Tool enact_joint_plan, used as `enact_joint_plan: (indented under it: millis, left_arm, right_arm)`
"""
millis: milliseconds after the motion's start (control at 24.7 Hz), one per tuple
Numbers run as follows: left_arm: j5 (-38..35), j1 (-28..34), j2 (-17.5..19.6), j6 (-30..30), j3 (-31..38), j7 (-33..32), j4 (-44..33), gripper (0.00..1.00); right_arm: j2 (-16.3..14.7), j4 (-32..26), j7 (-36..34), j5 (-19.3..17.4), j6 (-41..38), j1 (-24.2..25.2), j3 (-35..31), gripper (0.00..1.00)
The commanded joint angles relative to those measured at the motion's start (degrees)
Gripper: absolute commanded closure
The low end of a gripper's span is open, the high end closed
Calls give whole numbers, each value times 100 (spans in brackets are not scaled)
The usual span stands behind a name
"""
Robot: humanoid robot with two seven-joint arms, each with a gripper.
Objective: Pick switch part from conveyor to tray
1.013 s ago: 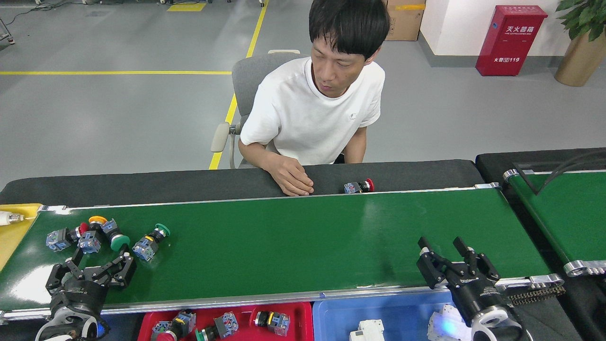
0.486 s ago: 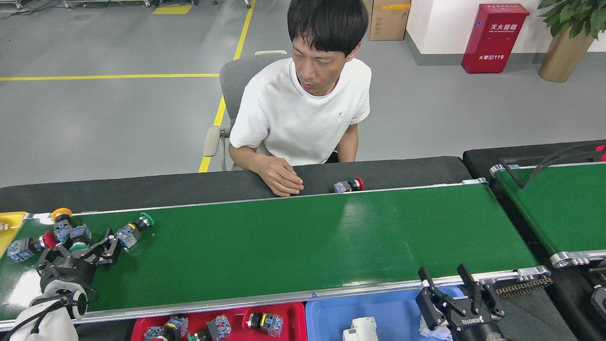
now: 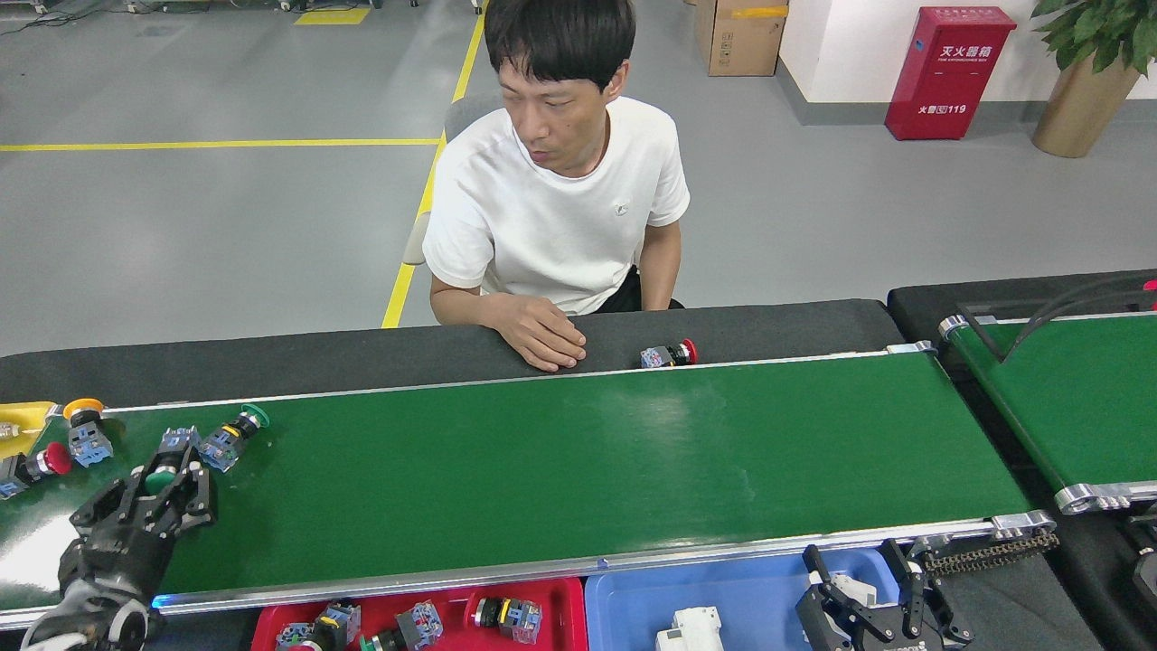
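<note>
The conveyor (image 3: 587, 452) is the long green belt with silver rails across the head view. At its left end my left gripper (image 3: 170, 472) has its fingers closed around a green-capped switch part (image 3: 163, 479), whose blue body sticks out past the fingertips. Loose on the belt nearby lie another green-capped part (image 3: 230, 436), an orange-capped part (image 3: 81, 427) and a red-capped part (image 3: 34, 466). The red tray (image 3: 578, 592) below the near rail holds several switch parts. My right gripper (image 3: 859, 568) stands open low at the bottom right, nothing between its fingers.
A person sits behind the belt with a hand (image 3: 547, 339) on the black ledge, next to a red-capped switch part (image 3: 671, 353). A blue bin (image 3: 750, 583) with white parts sits beside the red tray. A second green belt (image 3: 1076, 398) is at right.
The left gripper's fingers have drawn in onto the green-capped part. The right gripper dropped lower, off the belt to over the blue bin. The view shifted, and the parts sit further left.
</note>
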Motion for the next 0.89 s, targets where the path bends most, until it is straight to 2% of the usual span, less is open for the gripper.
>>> enact_joint_plan:
  millis: [0,122,203,365,446,567,729,770,810,851]
  left_arm:
    - [151,459,-10,-40,36,47,-768,97]
    - [160,1311,-239,-84,-96,214,-1804,95]
    - [142,1663,-257,-295,-368,293,-2209,93]
    - [125,1874,-178,-594,-974,363,-2367,83]
    - [81,1936,-107,-849,-1370,618,-2367,69]
    - [-200,1971,-46,-1113,-1555,715,-2367,45]
    - [-341,1971,-142,-1113,-1529,724,-2367,28]
    - [-332,1962,-151,-1113,-1511,724,-2358,5]
    - [-332,1962,-142,-1113,-1493,724,-2367,0]
    - [-332,1962,-142,-1113,-1476,724,-2358,0]
  right_arm:
    - [10,-62,-54,0,2,-17,-12,12]
    - [10,-62,-54,0,2,-17,-12,12]
    - [10,-62,-54,0,2,-17,-12,11]
    - [1,-71,-62,0,2,-9,-12,9]
    - [1,-97,-54,0,2,-9,-12,3]
    - [1,-106,-54,-8,2,-9,-108,1]
    - [-8,-97,-54,-35,-16,-17,-179,1]
    - [1,-97,-45,-26,2,-17,-170,1]
    - [19,-97,-36,-26,11,-44,-170,1]
    - [27,-97,-27,-9,28,-79,-170,2]
